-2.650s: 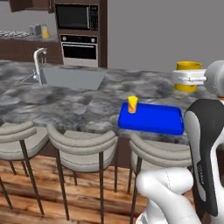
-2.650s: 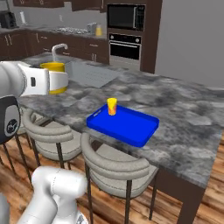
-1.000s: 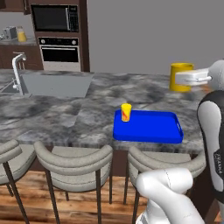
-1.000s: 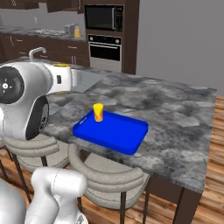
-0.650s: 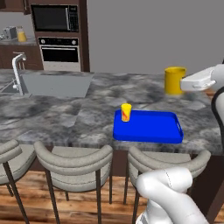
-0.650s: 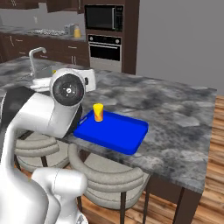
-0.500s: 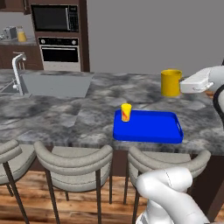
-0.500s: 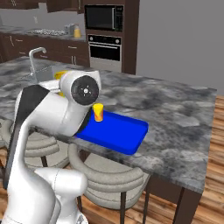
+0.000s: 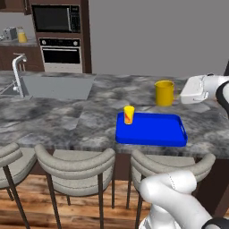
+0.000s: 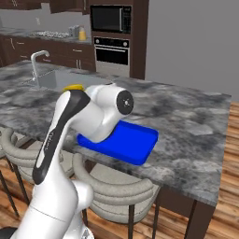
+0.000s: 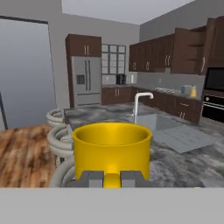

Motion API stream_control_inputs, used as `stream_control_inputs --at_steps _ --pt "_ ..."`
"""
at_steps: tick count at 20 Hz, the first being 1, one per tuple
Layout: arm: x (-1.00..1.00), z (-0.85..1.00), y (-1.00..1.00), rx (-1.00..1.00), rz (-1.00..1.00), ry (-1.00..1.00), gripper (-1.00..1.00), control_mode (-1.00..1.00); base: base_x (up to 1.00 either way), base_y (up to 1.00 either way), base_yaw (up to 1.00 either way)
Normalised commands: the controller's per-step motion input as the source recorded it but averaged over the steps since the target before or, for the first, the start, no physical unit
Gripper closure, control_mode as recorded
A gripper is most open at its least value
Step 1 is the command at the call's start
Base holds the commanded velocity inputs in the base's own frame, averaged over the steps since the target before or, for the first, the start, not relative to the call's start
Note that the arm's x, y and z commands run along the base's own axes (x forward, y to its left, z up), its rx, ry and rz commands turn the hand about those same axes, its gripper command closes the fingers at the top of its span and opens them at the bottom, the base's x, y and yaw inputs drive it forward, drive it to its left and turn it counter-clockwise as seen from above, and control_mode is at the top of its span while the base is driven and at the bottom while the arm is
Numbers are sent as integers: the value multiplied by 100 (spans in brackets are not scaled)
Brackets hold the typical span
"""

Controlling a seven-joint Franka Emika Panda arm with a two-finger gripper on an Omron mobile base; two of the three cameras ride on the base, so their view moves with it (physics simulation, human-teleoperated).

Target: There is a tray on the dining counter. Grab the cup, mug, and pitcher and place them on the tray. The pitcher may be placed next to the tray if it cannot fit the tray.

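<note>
A plain yellow mug hangs just over the dining counter, behind the far edge of the blue tray. My gripper reaches in from the right and is shut on the mug's handle. From the hand camera the mug sits close up, with its handle pinched between the fingers. The cup, yellow with a red mark, stands upright on the tray's left end. My arm hides the tray's back left part from the right base. The pitcher stands far off on the back kitchen counter.
A sink with a faucet is set into the counter's left part. Grey stools line the near side of the counter. An oven and a microwave stand along the back wall. Bare counter lies right of the tray.
Earlier the base shifted and the whole view moved. Over the last second the arm has carried the mug left and down, closer to the tray. The cup and tray stayed put.
</note>
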Motion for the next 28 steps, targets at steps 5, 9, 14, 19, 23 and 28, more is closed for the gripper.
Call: stream_control_inputs --at_steps 5,9,14,19,23,28 --pt "36 -54 0 1 15 0 100 -100 0 0 0" --pt "23 -62 -2 0 14 0 100 -100 0 0 0" --pt "21 -49 -1 0 15 0 100 -100 0 0 0" --pt "29 -46 -1 0 16 0 100 -100 0 0 0" --pt "28 -40 -1 0 11 0 100 -100 0 0 0" --pt "29 -49 0 0 5 0 100 -100 0 0 0"
